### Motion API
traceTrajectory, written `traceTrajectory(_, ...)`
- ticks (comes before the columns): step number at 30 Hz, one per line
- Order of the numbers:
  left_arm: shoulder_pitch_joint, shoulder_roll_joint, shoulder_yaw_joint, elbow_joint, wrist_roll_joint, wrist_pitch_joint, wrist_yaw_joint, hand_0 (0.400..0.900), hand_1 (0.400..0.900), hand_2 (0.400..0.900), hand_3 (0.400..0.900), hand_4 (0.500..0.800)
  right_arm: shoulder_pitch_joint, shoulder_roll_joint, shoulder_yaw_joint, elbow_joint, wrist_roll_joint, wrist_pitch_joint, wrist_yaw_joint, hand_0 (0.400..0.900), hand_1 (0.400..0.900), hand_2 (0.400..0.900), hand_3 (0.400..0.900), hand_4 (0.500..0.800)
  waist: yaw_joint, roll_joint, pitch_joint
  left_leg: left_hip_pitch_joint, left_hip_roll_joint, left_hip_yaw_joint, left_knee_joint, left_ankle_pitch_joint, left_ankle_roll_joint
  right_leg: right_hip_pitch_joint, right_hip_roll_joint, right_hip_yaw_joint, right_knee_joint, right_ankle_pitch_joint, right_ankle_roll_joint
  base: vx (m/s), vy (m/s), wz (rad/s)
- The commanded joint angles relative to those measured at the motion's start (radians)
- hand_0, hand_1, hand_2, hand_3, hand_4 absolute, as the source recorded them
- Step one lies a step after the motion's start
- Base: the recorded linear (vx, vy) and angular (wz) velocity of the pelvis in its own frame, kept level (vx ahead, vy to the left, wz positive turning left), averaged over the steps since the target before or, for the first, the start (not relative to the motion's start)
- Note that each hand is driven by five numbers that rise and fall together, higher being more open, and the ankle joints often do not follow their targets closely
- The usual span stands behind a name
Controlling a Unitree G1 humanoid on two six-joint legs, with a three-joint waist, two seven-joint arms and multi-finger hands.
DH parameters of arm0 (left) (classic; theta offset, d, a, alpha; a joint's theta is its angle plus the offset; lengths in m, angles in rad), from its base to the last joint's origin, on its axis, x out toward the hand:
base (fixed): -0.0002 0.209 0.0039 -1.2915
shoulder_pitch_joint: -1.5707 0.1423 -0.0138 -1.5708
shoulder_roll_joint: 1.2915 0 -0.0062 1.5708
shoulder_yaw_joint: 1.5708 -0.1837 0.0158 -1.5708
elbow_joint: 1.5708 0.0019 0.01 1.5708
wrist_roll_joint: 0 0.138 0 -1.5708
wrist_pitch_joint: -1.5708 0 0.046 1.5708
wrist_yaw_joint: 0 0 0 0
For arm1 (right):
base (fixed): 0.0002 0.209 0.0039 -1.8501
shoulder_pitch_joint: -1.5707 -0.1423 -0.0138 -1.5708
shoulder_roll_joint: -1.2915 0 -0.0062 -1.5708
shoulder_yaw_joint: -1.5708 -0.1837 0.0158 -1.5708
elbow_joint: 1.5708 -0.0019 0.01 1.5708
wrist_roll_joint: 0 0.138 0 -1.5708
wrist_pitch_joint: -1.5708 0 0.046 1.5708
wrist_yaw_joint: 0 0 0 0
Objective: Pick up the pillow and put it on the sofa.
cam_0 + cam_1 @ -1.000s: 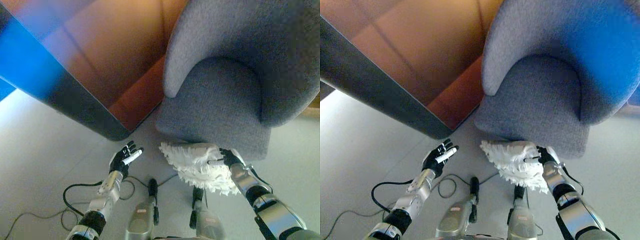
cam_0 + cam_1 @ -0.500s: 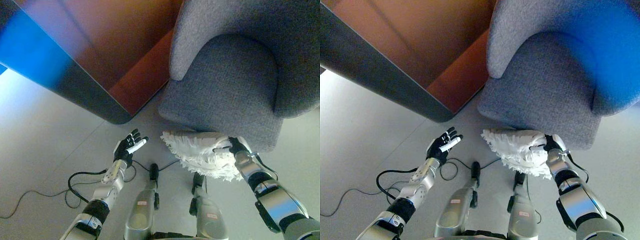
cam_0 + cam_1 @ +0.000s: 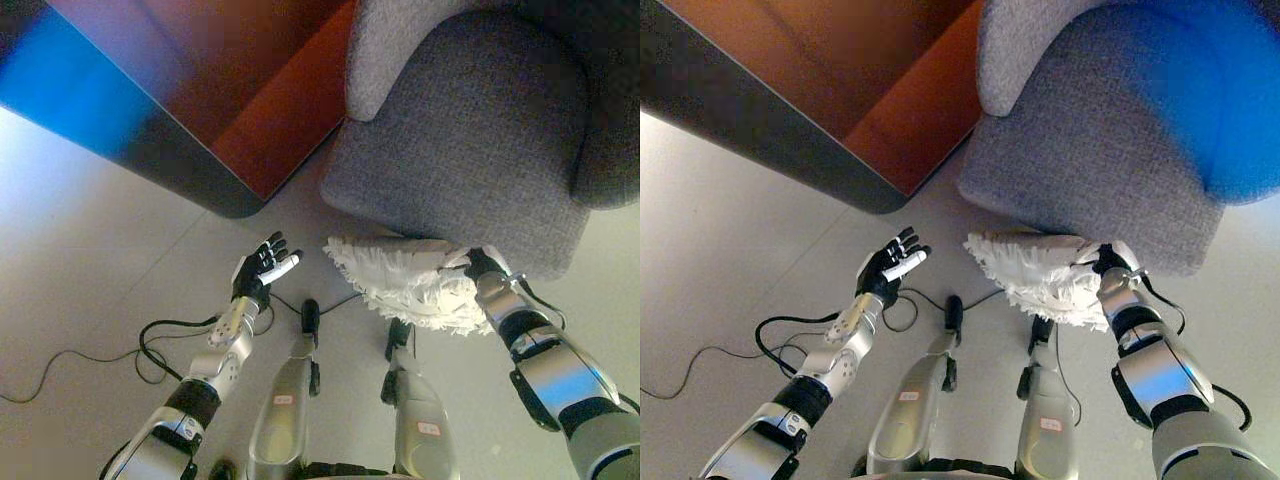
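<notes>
A white fluffy pillow (image 3: 405,280) with a fringed edge hangs just in front of the grey sofa's (image 3: 470,140) seat front, held off the floor. My right hand (image 3: 487,266) is curled on the pillow's right end; it also shows in the right eye view (image 3: 1108,263), with the pillow (image 3: 1035,275) to its left. My left hand (image 3: 263,272) is open, palm up, empty, to the left of the pillow and apart from it.
A dark-edged reddish-brown table or cabinet (image 3: 200,110) stands at the upper left, close to the sofa's left arm. Pale floor (image 3: 90,260) lies to the left and below.
The camera has tipped so the sofa sits higher in view. The pillow and my right hand have risen slightly toward the seat front. My left hand stays open.
</notes>
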Motion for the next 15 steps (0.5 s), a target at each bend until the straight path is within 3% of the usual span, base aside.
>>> traceTrajectory(1,-0.024,0.054,-0.001,-0.137,-0.021,-0.090,0.004,0.900,0.900,0.900,0.900,0.800,-0.081,-0.057,0.056,0.002,-0.011,-0.003,-0.006,0.400,0.400,0.400,0.400,0.500,0.028,-0.014,0.019,-0.076,0.037,-0.071,0.163,-0.076,-0.044,-0.078,-0.139,0.061,0.113,0.000,0.109,0.00,0.000,0.00)
traceTrajectory(15,-0.019,0.054,-0.001,-0.145,-0.017,-0.078,0.001,0.900,0.900,0.900,0.900,0.800,-0.073,-0.072,0.035,-0.002,-0.005,-0.017,-0.018,0.400,0.400,0.400,0.400,0.500,0.027,-0.013,0.019,-0.056,0.034,-0.066,0.160,-0.081,-0.039,-0.064,-0.143,0.054,0.112,-0.001,0.104,0.01,0.001,0.02)
